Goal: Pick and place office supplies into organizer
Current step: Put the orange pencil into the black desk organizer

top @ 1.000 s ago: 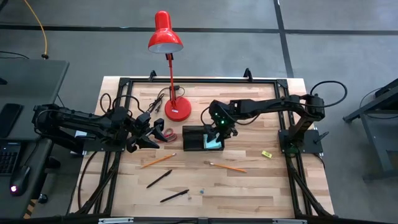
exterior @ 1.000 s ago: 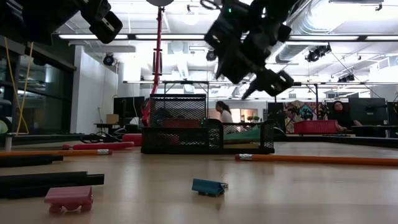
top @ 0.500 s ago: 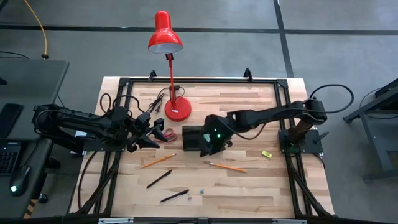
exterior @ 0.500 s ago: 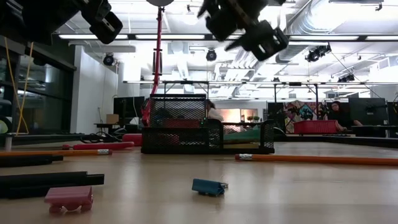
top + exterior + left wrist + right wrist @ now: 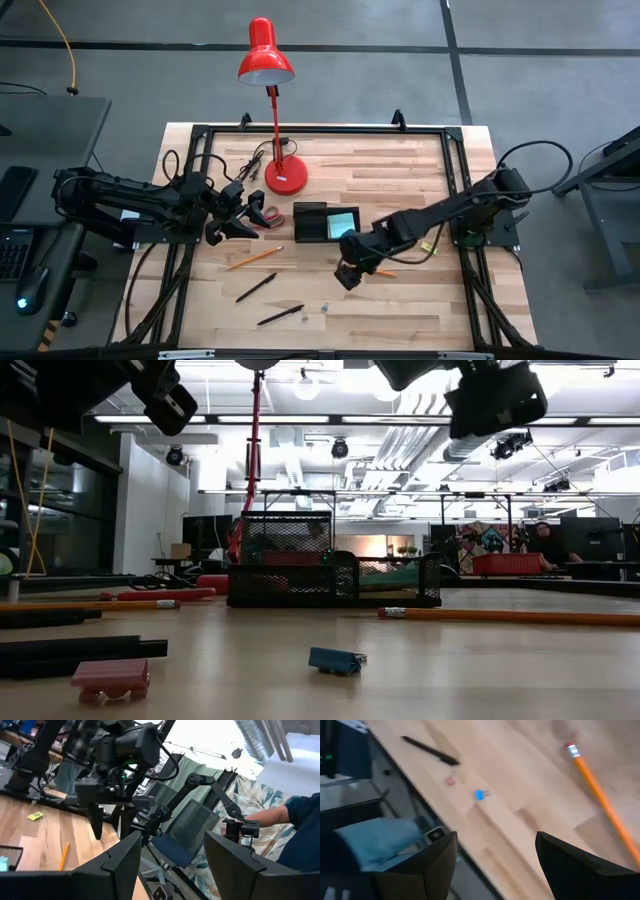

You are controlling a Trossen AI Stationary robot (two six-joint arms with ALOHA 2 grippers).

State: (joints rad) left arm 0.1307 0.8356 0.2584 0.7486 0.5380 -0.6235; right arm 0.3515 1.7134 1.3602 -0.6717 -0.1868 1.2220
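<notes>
Right gripper [image 5: 347, 274] open, empty, over pencil [image 5: 371, 269] near organizer [image 5: 325, 221]; pencil light, stiff, rolls, so pinch mid-shaft; left gripper [image 5: 222, 228] wide.

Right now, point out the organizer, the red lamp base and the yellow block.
organizer [image 5: 311, 221]: high view, dark left compartment.
red lamp base [image 5: 286, 177]: high view, middle of the disc.
yellow block [image 5: 429, 247]: high view, its centre.

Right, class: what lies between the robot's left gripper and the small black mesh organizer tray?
The red-handled scissors lie on the wood between the left gripper and the black mesh organizer tray; the high view shows it.
</notes>
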